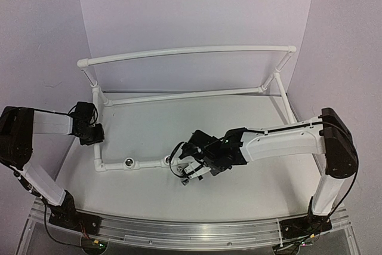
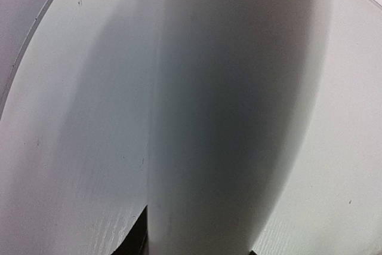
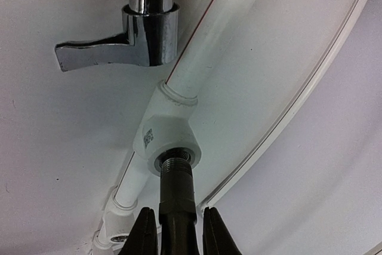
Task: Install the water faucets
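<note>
1. The right gripper (image 3: 179, 237) is clamped on the dark stem of a water faucet (image 3: 176, 186). The faucet's threaded tip sits at the mouth of the socket (image 3: 178, 158) in the white pipe frame (image 3: 206, 40).
2. A chromed second faucet (image 3: 140, 31) shows beside the pipe.
3. The left gripper (image 1: 89, 131) seems clasped on the frame's left-hand pipe, though its own view is mostly blur.
4. The faucet looks rigid, dense and slick, and is probably best held by the stem behind the threads.
5. The printed label (image 3: 148, 138) on the fitting is too small to read.

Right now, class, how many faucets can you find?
2. One chrome faucet with a lever sits farther along the white pipe; one dark threaded stem is pinched by the right gripper at a pipe fitting. Others may be hidden.
</note>
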Controlling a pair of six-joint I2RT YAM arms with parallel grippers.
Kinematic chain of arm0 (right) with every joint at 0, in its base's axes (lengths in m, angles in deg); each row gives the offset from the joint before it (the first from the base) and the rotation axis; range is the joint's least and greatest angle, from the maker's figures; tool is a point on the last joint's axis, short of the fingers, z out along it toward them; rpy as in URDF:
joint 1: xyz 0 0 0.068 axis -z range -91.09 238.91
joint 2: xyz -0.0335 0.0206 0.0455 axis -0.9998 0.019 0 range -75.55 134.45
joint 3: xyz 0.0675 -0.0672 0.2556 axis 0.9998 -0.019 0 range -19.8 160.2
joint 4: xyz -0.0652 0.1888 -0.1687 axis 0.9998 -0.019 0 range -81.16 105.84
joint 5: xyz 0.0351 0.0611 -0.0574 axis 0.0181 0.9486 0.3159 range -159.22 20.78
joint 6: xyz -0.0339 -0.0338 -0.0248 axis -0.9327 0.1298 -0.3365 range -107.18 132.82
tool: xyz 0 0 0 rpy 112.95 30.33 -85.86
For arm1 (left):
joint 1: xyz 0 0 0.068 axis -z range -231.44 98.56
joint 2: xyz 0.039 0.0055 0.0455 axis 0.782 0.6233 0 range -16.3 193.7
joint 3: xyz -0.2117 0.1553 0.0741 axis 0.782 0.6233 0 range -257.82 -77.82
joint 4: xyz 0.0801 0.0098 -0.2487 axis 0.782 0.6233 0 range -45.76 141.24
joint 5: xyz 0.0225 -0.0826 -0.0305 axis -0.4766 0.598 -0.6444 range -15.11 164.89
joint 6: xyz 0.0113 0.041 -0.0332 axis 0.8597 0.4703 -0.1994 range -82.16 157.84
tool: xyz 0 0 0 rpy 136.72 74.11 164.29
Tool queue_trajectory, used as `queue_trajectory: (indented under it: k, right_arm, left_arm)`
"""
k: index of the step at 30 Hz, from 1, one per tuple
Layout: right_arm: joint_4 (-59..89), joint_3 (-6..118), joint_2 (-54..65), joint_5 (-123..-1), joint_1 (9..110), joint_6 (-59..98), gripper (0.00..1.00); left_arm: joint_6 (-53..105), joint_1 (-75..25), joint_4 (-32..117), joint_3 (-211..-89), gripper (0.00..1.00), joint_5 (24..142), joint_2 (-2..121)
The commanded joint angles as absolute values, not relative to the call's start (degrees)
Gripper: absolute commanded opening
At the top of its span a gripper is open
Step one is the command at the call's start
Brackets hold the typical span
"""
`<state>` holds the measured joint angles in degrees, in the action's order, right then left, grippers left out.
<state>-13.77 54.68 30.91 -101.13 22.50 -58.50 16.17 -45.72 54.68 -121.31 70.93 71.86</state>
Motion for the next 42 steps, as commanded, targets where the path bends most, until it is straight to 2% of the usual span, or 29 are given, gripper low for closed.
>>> queue_trajectory:
  k: [1, 31, 42]
  right_arm:
    - [-12.2, 53.9, 31.4, -103.0, 22.4, -60.8, 0.0]
    - [-11.1, 54.6, 31.8, -99.0, 25.0, -78.5, 0.0]
    - [-18.1, 62.5, 37.5, -99.0, 25.0, -64.2, 0.0]
  left_arm:
    - [-3.7, -46.7, 54.4, -119.8, 0.0, 76.6, 73.8]
    - [-3.3, -46.7, 53.6, -119.7, 0.01, 77.6, 73.9]
    - [-3.2, -46.7, 53.4, -120.0, 0.01, 77.9, 74.2]
